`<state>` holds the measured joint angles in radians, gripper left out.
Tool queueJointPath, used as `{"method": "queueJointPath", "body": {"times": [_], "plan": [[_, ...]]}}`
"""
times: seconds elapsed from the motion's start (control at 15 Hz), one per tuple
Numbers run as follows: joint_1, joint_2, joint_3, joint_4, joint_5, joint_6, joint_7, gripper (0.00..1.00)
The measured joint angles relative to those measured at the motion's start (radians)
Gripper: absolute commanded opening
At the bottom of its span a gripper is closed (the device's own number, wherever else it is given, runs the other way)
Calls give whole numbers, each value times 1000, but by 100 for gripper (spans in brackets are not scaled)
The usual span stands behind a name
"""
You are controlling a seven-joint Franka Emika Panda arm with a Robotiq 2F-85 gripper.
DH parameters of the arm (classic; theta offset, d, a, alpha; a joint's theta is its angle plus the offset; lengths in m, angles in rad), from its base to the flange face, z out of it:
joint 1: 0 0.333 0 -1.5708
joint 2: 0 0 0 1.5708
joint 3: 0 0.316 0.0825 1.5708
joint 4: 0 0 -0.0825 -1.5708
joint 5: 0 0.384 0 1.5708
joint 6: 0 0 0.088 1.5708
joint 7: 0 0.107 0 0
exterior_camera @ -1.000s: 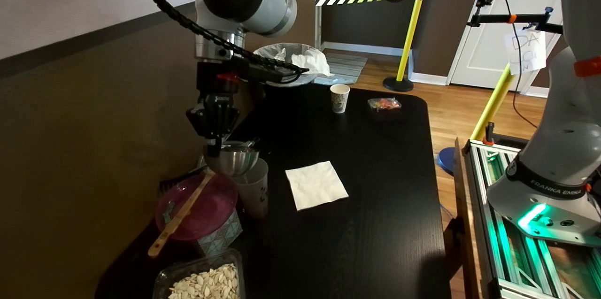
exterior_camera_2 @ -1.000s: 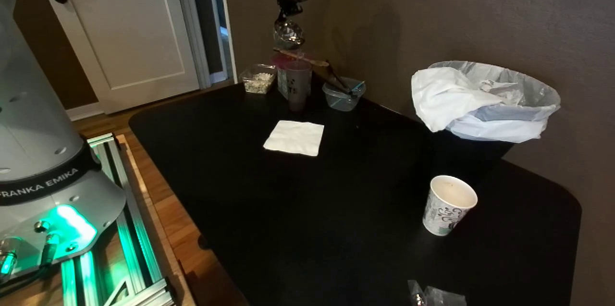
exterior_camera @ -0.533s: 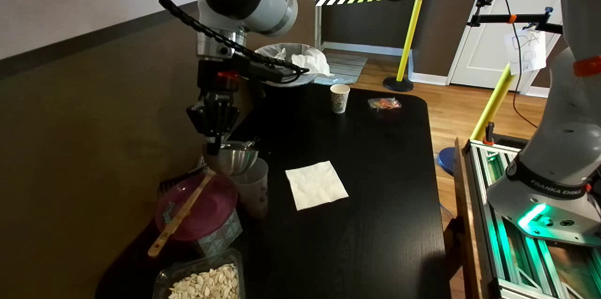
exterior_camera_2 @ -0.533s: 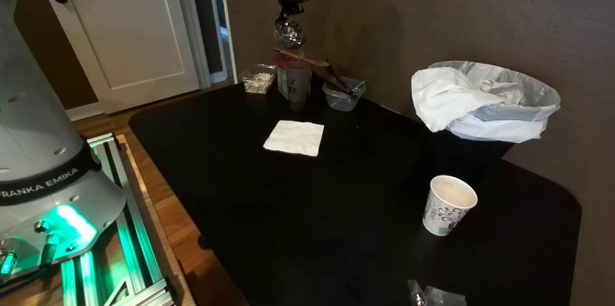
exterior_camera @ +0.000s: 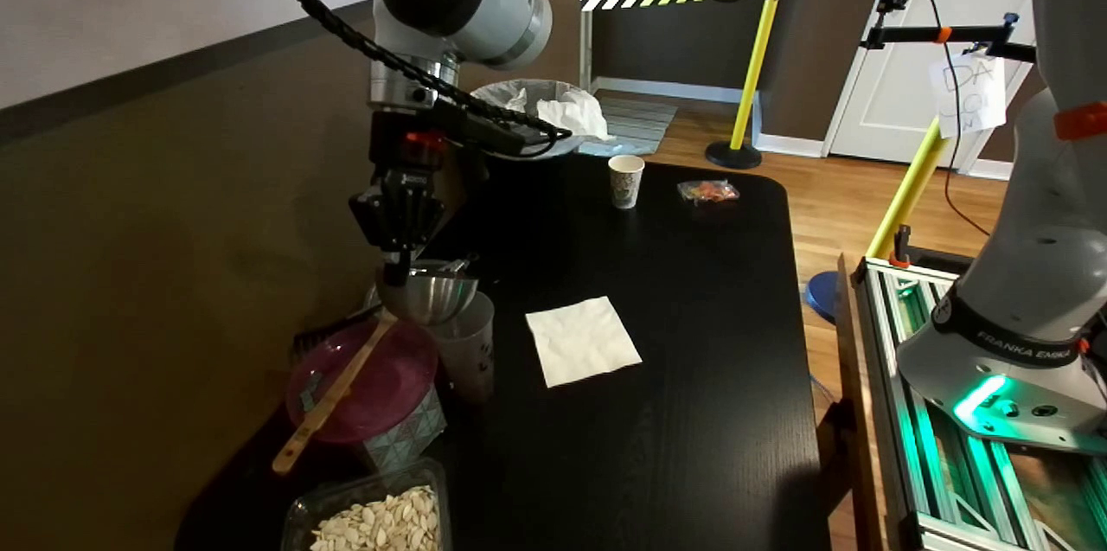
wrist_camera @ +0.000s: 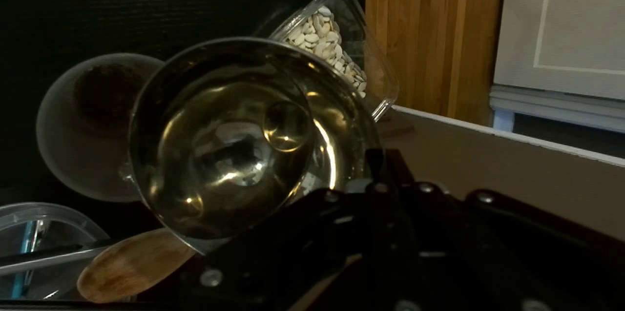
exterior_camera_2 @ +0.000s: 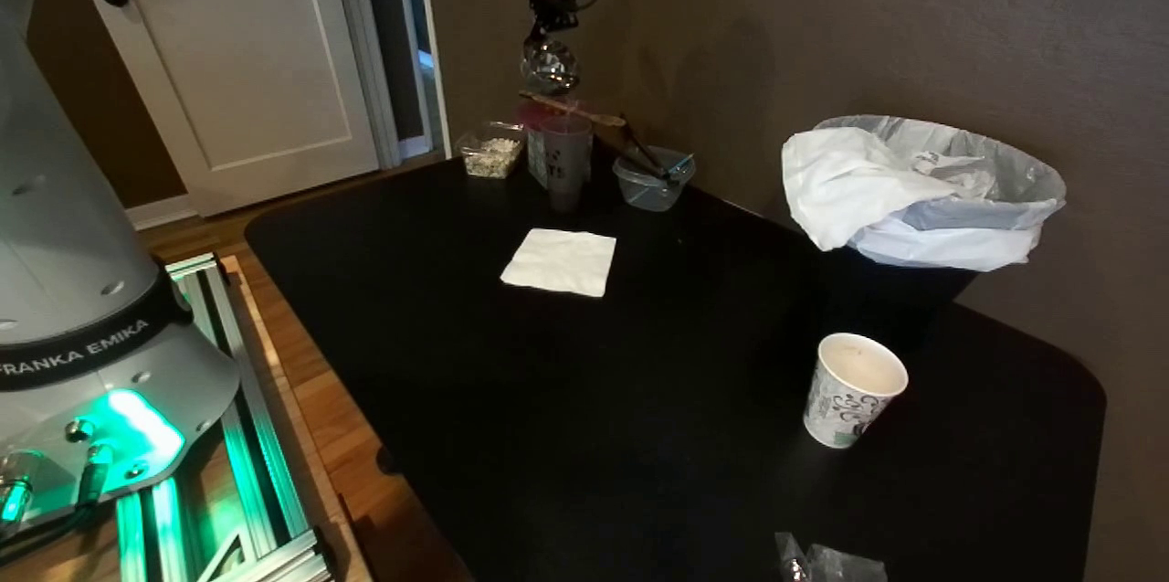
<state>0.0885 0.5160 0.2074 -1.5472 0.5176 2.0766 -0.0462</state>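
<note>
The gripper (exterior_camera: 396,273) has its fingers (wrist_camera: 377,165) pressed together with nearly no gap, and they pinch the rim of the metal bowl (exterior_camera: 432,300). Probably the rim is chosen because it is thin enough for a pinch, while the round body looks too wide. So the bowl hangs to one side of the grip; whether it is quite level, I cannot tell, and reflections hide if something is inside.

The bowl is in the air over the table (exterior_camera: 675,317), above and just beside the tall cup (exterior_camera: 471,356). Next to the tall cup, the pink dish (exterior_camera: 389,387) seems to sit on the patterned box (exterior_camera: 411,434), which would give it height. Across this dish lies the wooden spoon (exterior_camera: 335,395), apparently too long to fit within. The seed tub (wrist_camera: 378,72) stands a little farther from the tall cup. Near the tall cup is also the clear tub (exterior_camera_2: 650,195), perhaps serving as holder for utensils. The napkin (exterior_camera: 584,342) lies flat, near the tall cup.
</note>
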Motion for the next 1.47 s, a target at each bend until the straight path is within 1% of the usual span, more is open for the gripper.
{"method": "queueJointPath", "body": {"times": [0.53,1.47], "plan": [[-18,0,6,-5,43,-10,-32,1],[-53,0,6,-4,124,-103,-92,1]]}}
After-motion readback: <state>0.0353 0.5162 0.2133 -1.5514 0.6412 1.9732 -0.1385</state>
